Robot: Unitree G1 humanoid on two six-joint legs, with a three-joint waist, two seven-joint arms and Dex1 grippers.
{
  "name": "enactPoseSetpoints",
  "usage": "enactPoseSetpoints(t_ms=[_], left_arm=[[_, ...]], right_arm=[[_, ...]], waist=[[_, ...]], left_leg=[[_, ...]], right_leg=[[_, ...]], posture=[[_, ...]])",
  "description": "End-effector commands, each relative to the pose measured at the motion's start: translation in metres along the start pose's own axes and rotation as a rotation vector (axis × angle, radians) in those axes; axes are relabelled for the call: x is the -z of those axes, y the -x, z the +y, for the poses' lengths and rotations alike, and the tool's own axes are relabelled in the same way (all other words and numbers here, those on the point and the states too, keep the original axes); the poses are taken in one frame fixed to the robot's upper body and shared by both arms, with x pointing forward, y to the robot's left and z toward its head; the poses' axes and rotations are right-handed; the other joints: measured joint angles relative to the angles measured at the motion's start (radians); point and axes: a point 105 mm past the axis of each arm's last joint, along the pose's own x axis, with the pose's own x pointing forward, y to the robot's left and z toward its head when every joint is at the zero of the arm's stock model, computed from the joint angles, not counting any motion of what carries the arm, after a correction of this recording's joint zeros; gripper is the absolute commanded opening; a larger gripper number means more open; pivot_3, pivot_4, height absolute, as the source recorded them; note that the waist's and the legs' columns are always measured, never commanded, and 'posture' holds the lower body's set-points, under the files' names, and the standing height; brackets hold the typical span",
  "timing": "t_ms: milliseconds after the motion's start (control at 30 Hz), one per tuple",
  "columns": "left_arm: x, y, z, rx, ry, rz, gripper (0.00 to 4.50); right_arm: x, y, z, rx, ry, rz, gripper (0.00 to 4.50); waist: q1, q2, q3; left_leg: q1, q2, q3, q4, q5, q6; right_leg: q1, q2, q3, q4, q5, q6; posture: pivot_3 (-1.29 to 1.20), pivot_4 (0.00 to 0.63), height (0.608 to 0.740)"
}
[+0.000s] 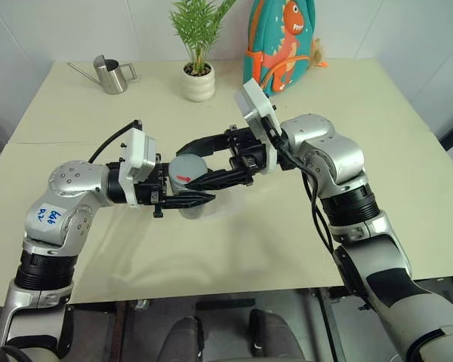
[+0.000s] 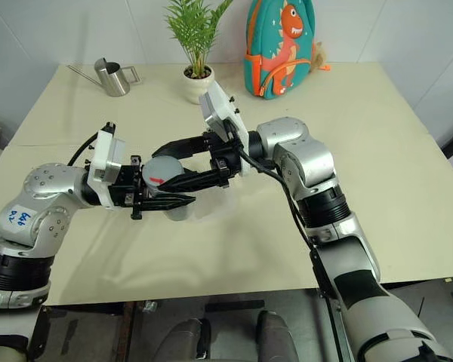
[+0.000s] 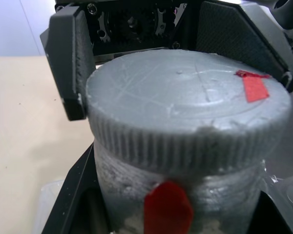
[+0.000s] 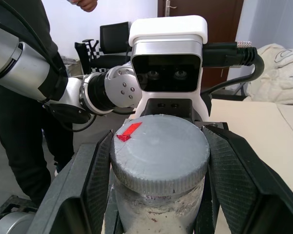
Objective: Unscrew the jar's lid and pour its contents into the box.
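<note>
Black ribbed fingers (image 4: 95, 183) of the right gripper (image 1: 195, 161) were pressed against both sides of the lid (image 4: 158, 151), which was seated on the jar (image 3: 185, 204). The left gripper (image 1: 187, 200) was clamped on the jar body below the lid. The jar was held upright above the table (image 1: 408, 143), in front of the potted plant (image 1: 198, 45). A steel watering can (image 1: 109, 74) and a backpack (image 1: 281, 41) were seen beside the plant.
</note>
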Motion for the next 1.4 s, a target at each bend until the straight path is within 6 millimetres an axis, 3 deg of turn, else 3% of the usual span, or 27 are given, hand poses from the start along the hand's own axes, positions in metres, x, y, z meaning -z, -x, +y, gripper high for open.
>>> enactPoseSetpoints(t_ms=[33,133,333,467,900,1067,1400], left_arm=[[-0.002,0.009,0.009,-0.078,-0.017,-0.002,2.02],[-0.003,0.013,0.011,-0.107,0.0,-0.013,2.02],[-0.006,0.028,0.028,-0.274,0.027,-0.052,2.02],[-0.002,0.027,0.026,-0.285,0.049,-0.047,2.02],[-0.003,0.01,0.023,-0.213,0.066,-0.062,2.02],[-0.015,0.004,0.018,-0.17,0.083,-0.136,2.02],[-0.009,0.002,0.014,-0.141,0.076,-0.097,2.02]], right_arm=[[-0.02,0.006,0.003,-0.024,0.038,-0.054,3.55],[-0.02,0.009,0.001,-0.004,0.023,-0.056,4.48],[-0.019,0.024,-0.013,0.159,0.073,-0.045,4.48],[-0.014,0.015,-0.02,0.262,0.088,-0.06,4.48],[-0.011,-0.02,-0.014,0.242,0.083,-0.103,4.48],[-0.003,-0.022,-0.022,0.265,0.07,-0.087,4.48],[-0.005,-0.016,-0.035,0.282,0.082,-0.084,4.48]], waist=[[0.0,0.0,0.0],[0.0,0.0,0.0],[0.0,0.0,0.0],[-0.001,0.0,0.0],[0.0,0.0,0.0],[0.0,0.0,0.0],[-0.001,0.0,0.0]], left_leg=[[0.0,0.0,0.0,0.0,0.0,0.0],[0.0,0.0,0.0,0.001,0.0,0.0],[0.0,0.001,0.0,0.001,0.0,0.0],[0.0,0.001,0.0,0.0,0.0,0.0],[0.0,0.0,0.0,0.0,0.0,0.0],[0.0,0.0,0.0,0.0,0.0,0.0],[0.0,0.0,0.0,0.0,0.0,0.0]], right_leg=[[0.0,0.0,0.0,0.0,0.0,0.0],[0.0,0.0,0.0,0.0,0.0,0.0],[0.0,-0.001,0.0,0.0,0.0,0.0],[0.0,-0.001,0.0,0.001,0.0,0.0],[-0.001,0.0,0.0,0.001,0.0,0.0],[-0.001,-0.001,0.0,0.001,0.0,0.0],[-0.001,0.0,0.0,0.001,0.0,0.0]], posture=[[0.0,0.15,0.74],[0.0,0.15,0.74],[0.0,0.15,0.74],[0.0,0.15,0.74],[0.0,0.15,0.74],[0.0,0.15,0.74],[0.0,0.15,0.74]])
